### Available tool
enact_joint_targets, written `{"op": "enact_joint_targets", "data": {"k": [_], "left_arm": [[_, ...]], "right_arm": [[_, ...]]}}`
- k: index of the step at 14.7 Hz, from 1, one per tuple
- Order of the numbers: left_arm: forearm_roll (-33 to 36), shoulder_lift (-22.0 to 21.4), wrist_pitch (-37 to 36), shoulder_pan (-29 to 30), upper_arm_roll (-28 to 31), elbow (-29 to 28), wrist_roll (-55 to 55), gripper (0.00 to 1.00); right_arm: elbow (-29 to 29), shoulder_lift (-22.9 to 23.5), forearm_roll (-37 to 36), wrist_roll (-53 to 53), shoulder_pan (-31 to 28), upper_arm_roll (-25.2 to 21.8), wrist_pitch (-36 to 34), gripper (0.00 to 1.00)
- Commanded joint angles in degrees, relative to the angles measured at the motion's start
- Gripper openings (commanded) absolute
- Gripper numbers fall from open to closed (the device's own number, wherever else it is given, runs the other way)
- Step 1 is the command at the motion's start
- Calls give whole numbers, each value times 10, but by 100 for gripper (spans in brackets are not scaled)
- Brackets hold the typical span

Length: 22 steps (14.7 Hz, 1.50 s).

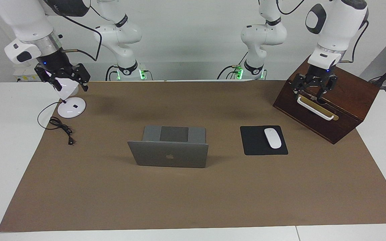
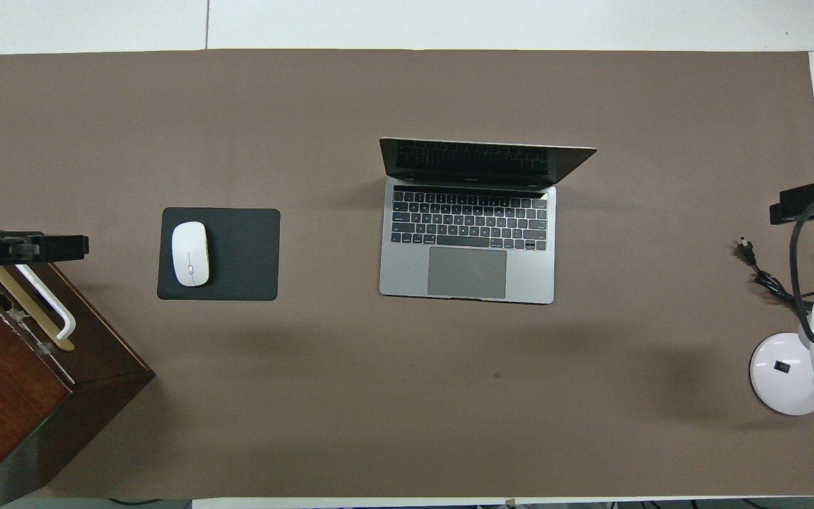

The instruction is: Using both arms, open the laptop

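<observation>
Both tools hang at the ends of the table, well apart from the laptop (image 1: 169, 147). Left tool (image 1: 314, 89) hangs over the wooden box (image 1: 340, 100) just above its white handle (image 1: 315, 108), fingers spread, gripping nothing. Right tool (image 1: 68, 77) hangs over the white lamp (image 1: 70, 105) at the right arm's end, fingers also spread and empty. Between them the laptop stands open mid-table on the brown mat (image 1: 193, 201), lid upright, keyboard toward the robots. Bare mat surrounds all its edges; the mouse (image 1: 272, 138) on its black pad (image 1: 253, 142) lies beside it toward the box.
</observation>
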Motion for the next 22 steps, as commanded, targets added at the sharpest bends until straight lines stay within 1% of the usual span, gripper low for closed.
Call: {"op": "enact_joint_targets", "data": {"k": [1, 3, 5, 8, 10, 13, 22], "left_arm": [[9, 65, -88, 10, -6, 121, -9, 100], [4, 90, -138, 10, -6, 180, -10, 100], [0, 107, -175, 10, -7, 212, -10, 100], [-5, 107, -207, 10, -6, 205, -10, 100], [-5, 106, -212, 15, -6, 201, -10, 100], [-4, 105, -208, 14, -7, 197, -9, 100], [-4, 106, -202, 16, -6, 198, -9, 100]], "right_arm": [[25, 17, -2, -5, -13, 7, -14, 99], [26, 17, -1, -1, -13, 7, -15, 99], [27, 17, -1, -1, -13, 7, -15, 99], [27, 17, -4, 1, -13, 7, -15, 99], [38, 19, -8, 1, -11, 7, -23, 99], [66, 39, -8, 2, -10, 8, -42, 99], [58, 41, -4, 3, -13, 8, -32, 99]]}}
